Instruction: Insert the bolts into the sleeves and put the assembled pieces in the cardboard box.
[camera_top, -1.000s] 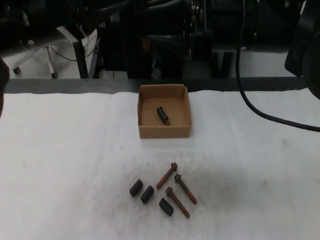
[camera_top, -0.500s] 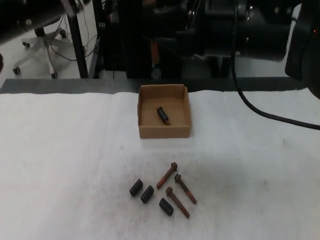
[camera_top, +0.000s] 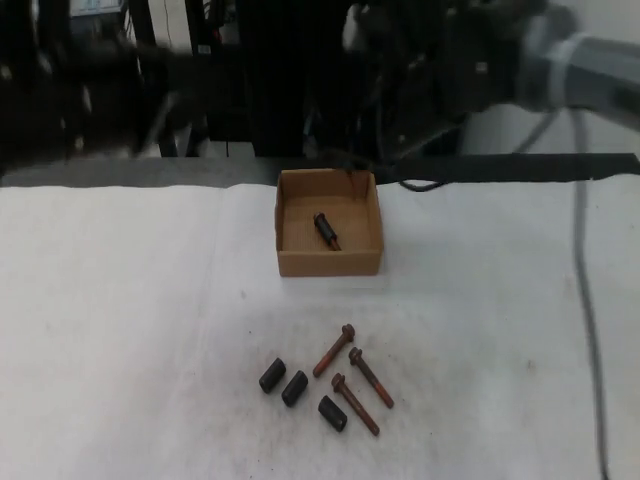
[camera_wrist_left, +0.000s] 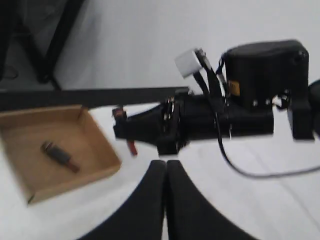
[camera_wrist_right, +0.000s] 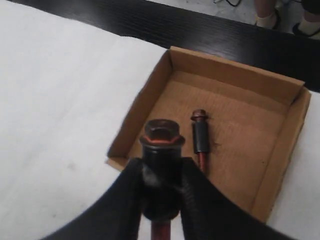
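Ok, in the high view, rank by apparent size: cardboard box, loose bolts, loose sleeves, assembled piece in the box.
1. cardboard box
2. loose bolts, all three alike
3. assembled piece and loose sleeves look close; the piece lies farther away, so unranked.

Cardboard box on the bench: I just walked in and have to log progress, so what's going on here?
The right gripper holds a sleeved bolt at the far rim of the cardboard box, not yet released. One assembled piece lies inside the box. Three bolts and three sleeves lie loose on the white cloth. The left gripper is shut and empty.
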